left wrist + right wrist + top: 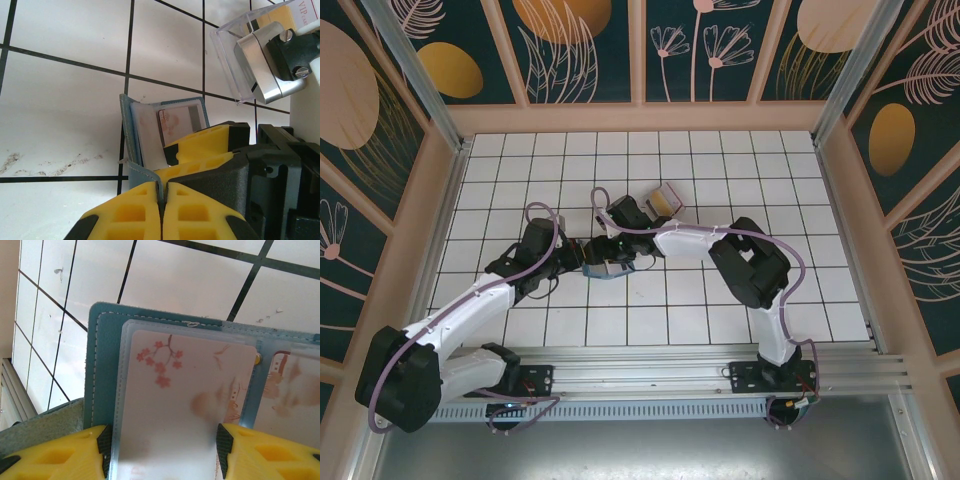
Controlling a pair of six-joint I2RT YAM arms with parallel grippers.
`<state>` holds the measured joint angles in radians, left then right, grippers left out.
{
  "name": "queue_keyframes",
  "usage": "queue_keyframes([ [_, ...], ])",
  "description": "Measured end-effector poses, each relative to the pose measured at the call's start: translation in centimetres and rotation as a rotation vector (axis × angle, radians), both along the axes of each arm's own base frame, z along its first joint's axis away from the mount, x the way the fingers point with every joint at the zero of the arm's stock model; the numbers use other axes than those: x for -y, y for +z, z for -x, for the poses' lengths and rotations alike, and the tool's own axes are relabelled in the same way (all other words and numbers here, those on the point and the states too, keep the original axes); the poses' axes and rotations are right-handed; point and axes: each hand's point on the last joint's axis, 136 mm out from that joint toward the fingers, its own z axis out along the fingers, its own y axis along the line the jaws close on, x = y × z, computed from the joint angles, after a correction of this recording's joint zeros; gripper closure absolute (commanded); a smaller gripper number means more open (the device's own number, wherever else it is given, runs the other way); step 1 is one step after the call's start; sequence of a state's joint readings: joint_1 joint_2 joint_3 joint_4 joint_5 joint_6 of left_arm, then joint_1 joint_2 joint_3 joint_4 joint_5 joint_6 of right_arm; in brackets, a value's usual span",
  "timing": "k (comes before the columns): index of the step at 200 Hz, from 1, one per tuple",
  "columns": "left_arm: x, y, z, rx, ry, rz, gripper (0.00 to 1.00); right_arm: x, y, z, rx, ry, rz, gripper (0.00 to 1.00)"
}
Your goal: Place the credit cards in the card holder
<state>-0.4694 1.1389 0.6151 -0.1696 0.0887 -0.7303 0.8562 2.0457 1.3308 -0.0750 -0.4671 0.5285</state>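
White tiles (720,320) carry your teal wallet (131,135), its edge pinched in the left gripper (161,189). Your right gripper (162,449) straddles a sleeved card (190,390); you cannot tell whether it squeezes. The card holder (666,197) lies near, holding a gold card (295,12).

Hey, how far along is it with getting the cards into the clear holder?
Done: one gold card appears to sit in the clear holder. In hand: the left claw pinches the teal wallet while the right claw straddles a sleeved card. Left: the wallet's cards have yet to move.
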Motion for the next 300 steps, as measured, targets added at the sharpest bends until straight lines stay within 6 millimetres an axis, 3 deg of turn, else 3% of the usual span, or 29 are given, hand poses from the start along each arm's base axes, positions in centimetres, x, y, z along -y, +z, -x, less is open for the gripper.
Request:
queue_keyframes([
  [65,-0.1,0.0,0.0,0.002,0.003,-0.002,1.0,0.7,-0.1,-0.2,-0.007,-0.006,-0.02,0.47],
  [163,-0.3,0.0,-0.2,0.008,0.014,-0.011,1.0,2.2,-0.1,0.0,-0.109,-0.022,-0.152,0.46],
  [255,-0.3,-0.2,-0.1,0.008,0.014,-0.011,1.0,1.7,1.1,0.1,-0.149,-0.015,-0.236,0.47],
  [300,-0.5,-0.8,0.2,-0.002,0.014,-0.016,1.0,2.5,0.4,0.3,-0.189,-0.033,-0.251,0.47],
])
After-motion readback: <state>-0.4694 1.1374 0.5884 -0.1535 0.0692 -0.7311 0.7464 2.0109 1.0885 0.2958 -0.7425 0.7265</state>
